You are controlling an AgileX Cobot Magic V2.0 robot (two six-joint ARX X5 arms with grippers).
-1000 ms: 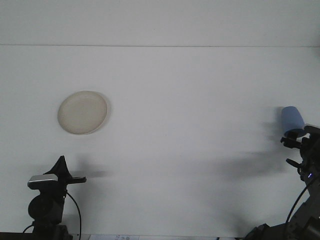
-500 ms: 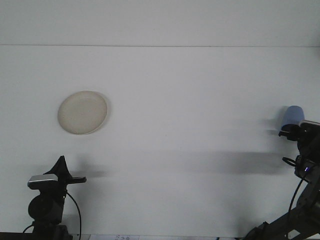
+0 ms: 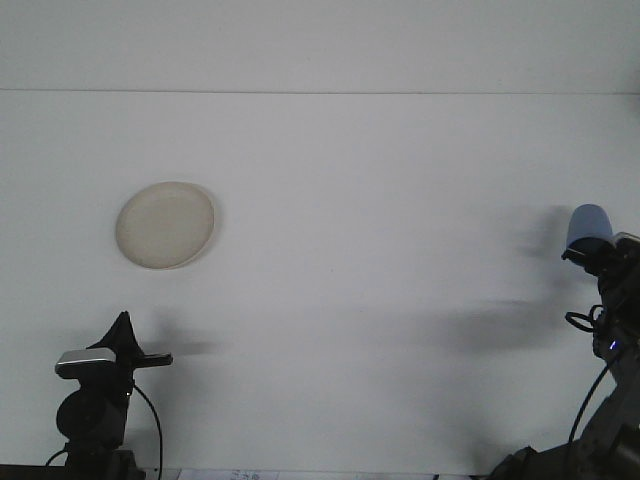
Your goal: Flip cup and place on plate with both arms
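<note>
A round cream plate lies on the white table at the left. At the far right a blue cup is upside down with its base up, slightly tilted. My right gripper is shut on the cup's lower part, and its dark body hides the cup's rim. My left gripper is low at the near left, below the plate and well apart from it, shut with nothing in it.
The table's back edge runs across the top of the view against a pale wall. A cable hangs from the left arm at the bottom left. Soft shadows lie on the table beside the right arm.
My right gripper has shifted a little up with the blue cup, and the cup now stands more upright. The left arm and the plate have not moved.
</note>
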